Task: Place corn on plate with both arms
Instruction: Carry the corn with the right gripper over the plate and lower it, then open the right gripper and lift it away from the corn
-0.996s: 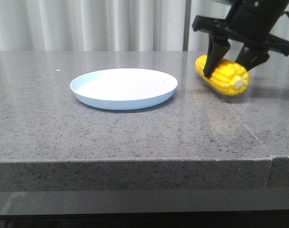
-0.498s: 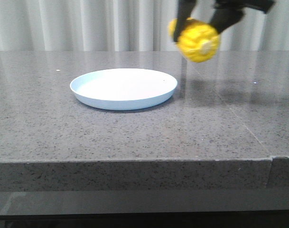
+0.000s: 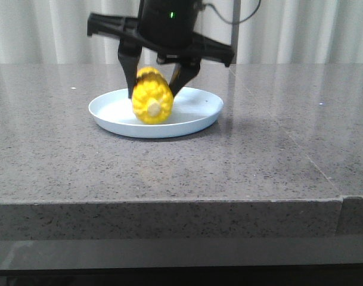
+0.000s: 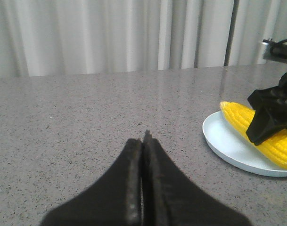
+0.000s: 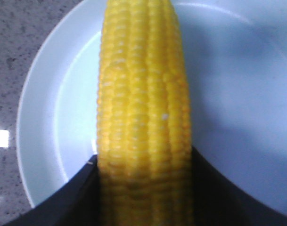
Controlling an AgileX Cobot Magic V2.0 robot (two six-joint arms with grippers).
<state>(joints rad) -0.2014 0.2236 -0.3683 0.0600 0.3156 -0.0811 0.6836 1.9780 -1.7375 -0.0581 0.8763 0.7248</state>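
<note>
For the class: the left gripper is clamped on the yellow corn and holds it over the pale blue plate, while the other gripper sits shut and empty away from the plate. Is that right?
Not quite. It is the right gripper that is clamped on the corn over the plate, as the front view shows; the left gripper is the shut, empty one, seen in the left wrist view.

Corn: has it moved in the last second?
Yes. The corn went from right of the plate leftward to over it, held by the right end effector.
</note>
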